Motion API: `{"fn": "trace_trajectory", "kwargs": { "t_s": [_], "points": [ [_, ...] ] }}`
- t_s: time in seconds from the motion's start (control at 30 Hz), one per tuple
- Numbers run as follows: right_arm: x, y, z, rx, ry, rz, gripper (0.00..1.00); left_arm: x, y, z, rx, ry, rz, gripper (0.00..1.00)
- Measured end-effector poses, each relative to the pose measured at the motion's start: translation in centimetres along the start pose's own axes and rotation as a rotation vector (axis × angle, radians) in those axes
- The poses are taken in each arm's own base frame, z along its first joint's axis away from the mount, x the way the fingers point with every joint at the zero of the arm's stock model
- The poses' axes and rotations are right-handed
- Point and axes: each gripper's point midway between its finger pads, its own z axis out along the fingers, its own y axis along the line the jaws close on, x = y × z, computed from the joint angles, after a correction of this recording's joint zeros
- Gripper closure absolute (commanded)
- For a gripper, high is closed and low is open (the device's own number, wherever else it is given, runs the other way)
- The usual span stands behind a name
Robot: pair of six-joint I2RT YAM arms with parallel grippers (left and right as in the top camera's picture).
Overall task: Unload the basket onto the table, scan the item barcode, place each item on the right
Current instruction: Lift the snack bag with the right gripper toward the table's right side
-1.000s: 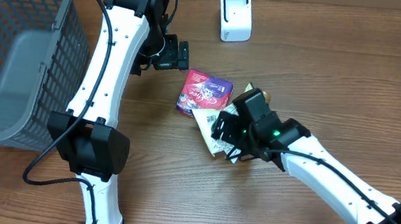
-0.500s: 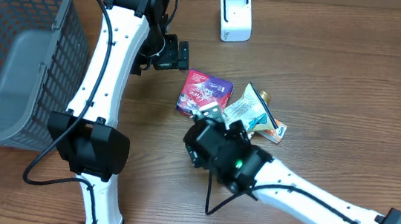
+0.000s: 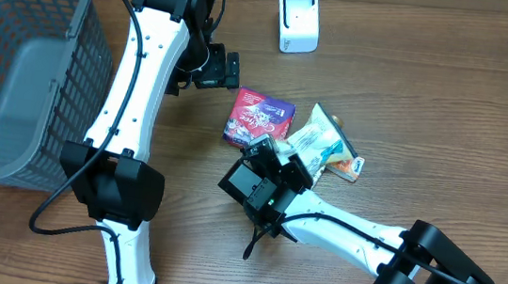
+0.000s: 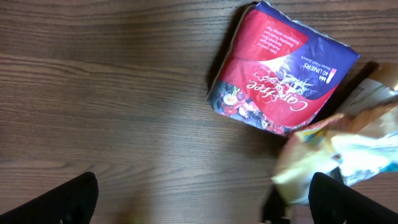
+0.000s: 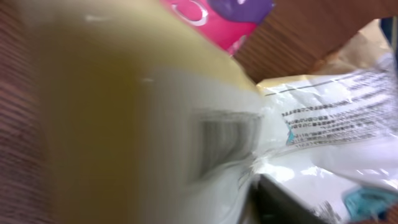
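The wood-grain counter carries a soft, glossy liner pack, red running to purple, pillow-shaped with printed script. Just at its 4 o'clock lies the pale pouch, a crinkled film with cream and teal patches. Its lower left corner is covered by the right hand. A small orange packet pokes out at the pouch's 4 o'clock, mostly hidden beneath it.

The right wrist view is heavily blurred. A yellowish-white film surface fills it, with a smeared barcode and lines of small print that cannot be read. Whether the right hand is clamped on the pouch cannot be told.

The left hand hangs at the liner pack's 10 o'clock with its dark fingers spread wide and nothing between them.

A white scanner, boxy with rounded corners, stands at the pack's 12 o'clock. A grey mesh basket is cut off at the counter's 9 o'clock edge.
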Motion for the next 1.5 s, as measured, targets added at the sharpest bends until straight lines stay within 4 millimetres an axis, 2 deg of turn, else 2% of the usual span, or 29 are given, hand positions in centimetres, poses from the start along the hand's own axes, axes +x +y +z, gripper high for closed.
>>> {"fn": "trace_trajectory", "kwargs": {
  "t_s": [0.1, 0.27, 0.3, 0.37, 0.43, 0.5, 0.57, 0.67, 0.7, 0.73, 0.83, 0.87, 1.0, 1.03, 1.1, 1.2, 1.3, 1.4, 1.47, 1.5],
  "points": [
    [-0.8, -0.8, -0.3, 0.034, -0.007, 0.037, 0.95, 0.0, 0.0, 0.0, 0.000, 0.000, 0.000, 0.00],
    [-3.2, -3.2, -1.8, 0.059, 0.038, 0.125, 0.96, 0.0, 0.0, 0.0, 0.000, 0.000, 0.000, 0.00],
    [-4.5, -4.2, -2.3, 0.059, 0.039, 0.179, 0.96, 0.0, 0.0, 0.0, 0.000, 0.000, 0.000, 0.00],
    [-5.9, -5.9, -3.1, 0.052, 0.065, 0.231, 0.96, 0.0, 0.0, 0.0, 0.000, 0.000, 0.000, 0.00],
    [-7.8, -8.5, -3.9, -0.003, 0.112, 0.334, 0.96, 0.0, 0.0, 0.0, 0.000, 0.000, 0.000, 0.00],
    [-9.3, -11.1, -3.9, -0.069, 0.144, 0.447, 0.96, 0.0, 0.0, 0.0, 0.000, 0.000, 0.000, 0.00],
    [-9.5, -13.7, -3.1, -0.168, 0.209, 0.556, 0.96, 0.0, 0.0, 0.0, 0.000, 0.000, 0.000, 0.00],
    [-8.4, -16.9, -1.0, -0.339, 0.298, 0.693, 0.96, 0.0, 0.0, 0.0, 0.000, 0.000, 0.000, 0.00],
    [-7.7, -18.5, -0.4, -0.463, 0.334, 0.773, 0.96, 0.0, 0.0, 0.0, 0.000, 0.000, 0.000, 0.00],
    [-7.5, -19.1, -0.2, -0.489, 0.338, 0.795, 0.96, 0.0, 0.0, 0.0, 0.000, 0.000, 0.000, 0.00],
    [-5.9, -23.1, 0.8, -0.642, 0.344, 0.941, 0.96, 0.0, 0.0, 0.0, 0.000, 0.000, 0.000, 0.00],
    [-4.7, -24.6, 1.2, -0.693, 0.351, 1.007, 0.96, 0.0, 0.0, 0.0, 0.000, 0.000, 0.000, 0.00],
    [-1.7, -26.7, 2.1, -0.793, 0.372, 1.152, 0.96, 0.0, 0.0, 0.0, 0.000, 0.000, 0.000, 0.00],
    [-0.4, -27.5, 2.6, -0.803, 0.380, 1.202, 0.96, 0.0, 0.0, 0.0, 0.000, 0.000, 0.000, 0.00],
    [1.6, -28.9, 3.3, -0.766, 0.397, 1.258, 0.96, 0.0, 0.0, 0.0, 0.000, 0.000, 0.000, 0.00],
    [4.9, -31.2, 4.5, -0.600, 0.446, 1.302, 0.96, 0.0, 0.0, 0.0, 0.000, 0.000, 0.000, 0.00],
    [7.7, -32.2, 5.2, -0.415, 0.531, 1.296, 0.96, 0.0, 0.0, 0.0, 0.000, 0.000, 0.000, 0.00],
    [8.6, -32.4, 5.7, -0.203, 0.583, 1.242, 0.96, 0.0, 0.0, 0.0, 0.000, 0.000, 0.000, 0.00],
    [8.0, -31.9, 5.8, -0.120, 0.587, 1.197, 0.96, 0.0, 0.0, 0.0, 0.000, 0.000, 0.000, 0.00],
    [7.1, -31.3, 5.9, -0.076, 0.569, 1.158, 0.96, 0.0, 0.0, 0.0, 0.000, 0.000, 0.000, 0.00]
  ]
}}
